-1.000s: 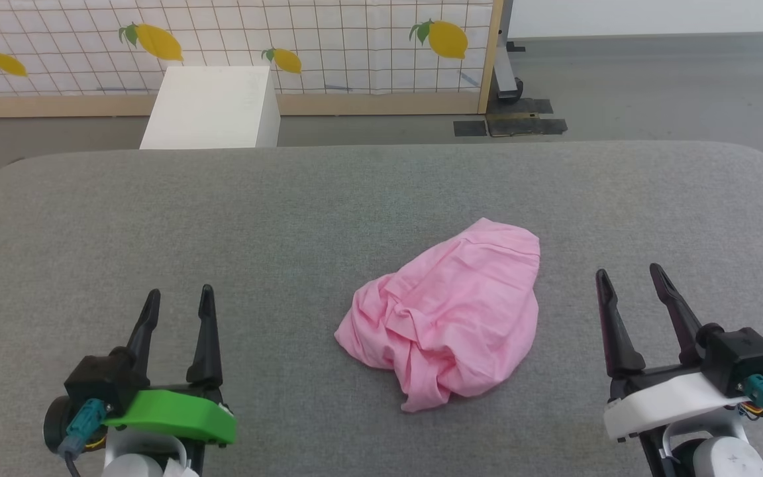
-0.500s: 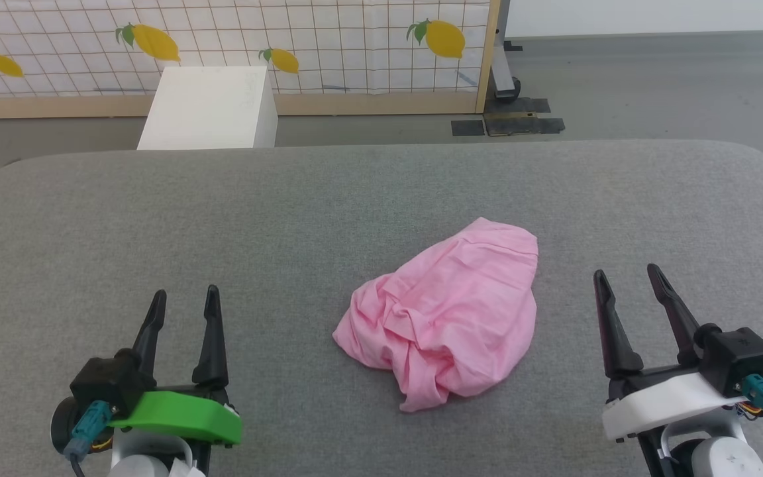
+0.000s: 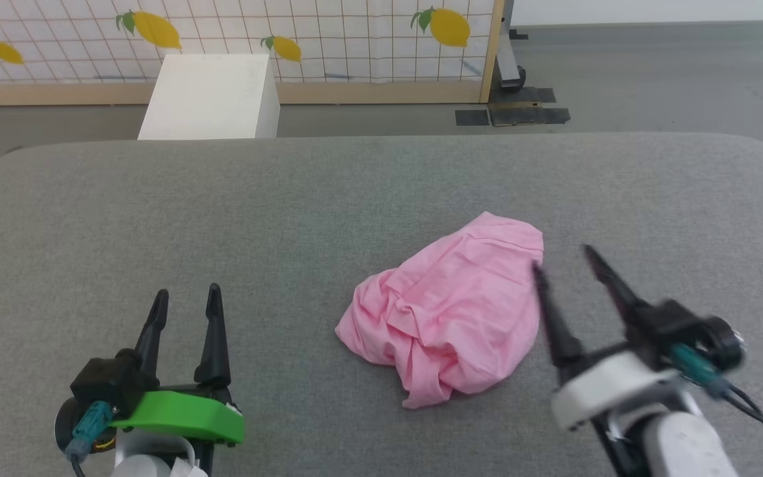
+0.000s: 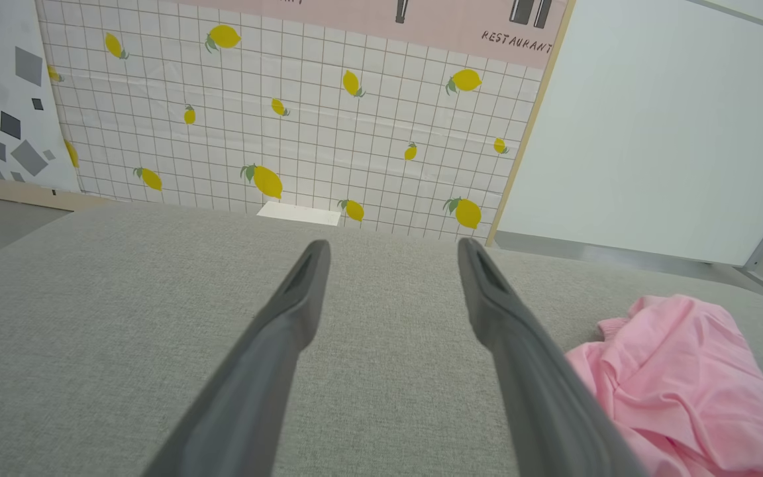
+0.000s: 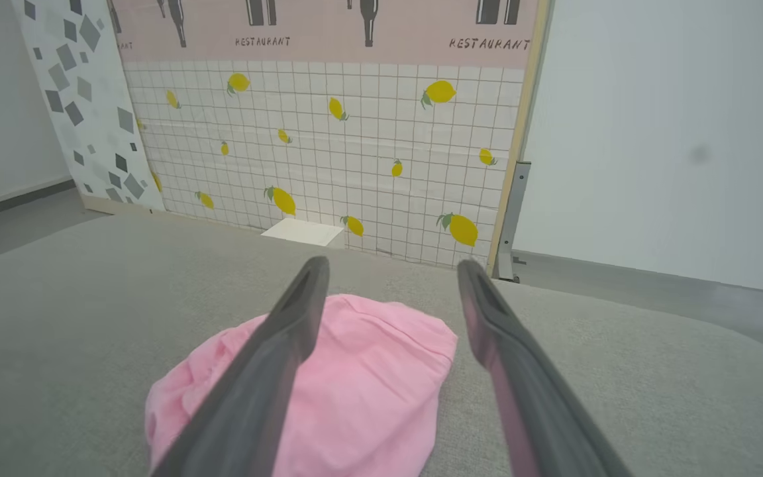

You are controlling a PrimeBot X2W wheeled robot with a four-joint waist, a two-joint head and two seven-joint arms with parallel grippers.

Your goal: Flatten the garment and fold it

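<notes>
Right hand [image 3: 561, 260] hangs spread, empty, beside the garment [image 3: 448, 311] lying lengthwise near-left to far-right.

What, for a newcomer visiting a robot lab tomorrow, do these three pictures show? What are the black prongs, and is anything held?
This is a two-armed robot meant to flatten and fold clothing. The head view comes from a camera on its head, looking down at a grey padded surface. The black prongs are its fingers. The left gripper, with a green part, sits at lower left. The right gripper, with a white part, is close beside the right edge of the garment, a crumpled pink heap in the middle. The other two pictures come from a camera on each wrist, looking along that arm's own two fingers. Both grippers are open and hold nothing. Behind stand a white box and a lemon-patterned screen.
</notes>
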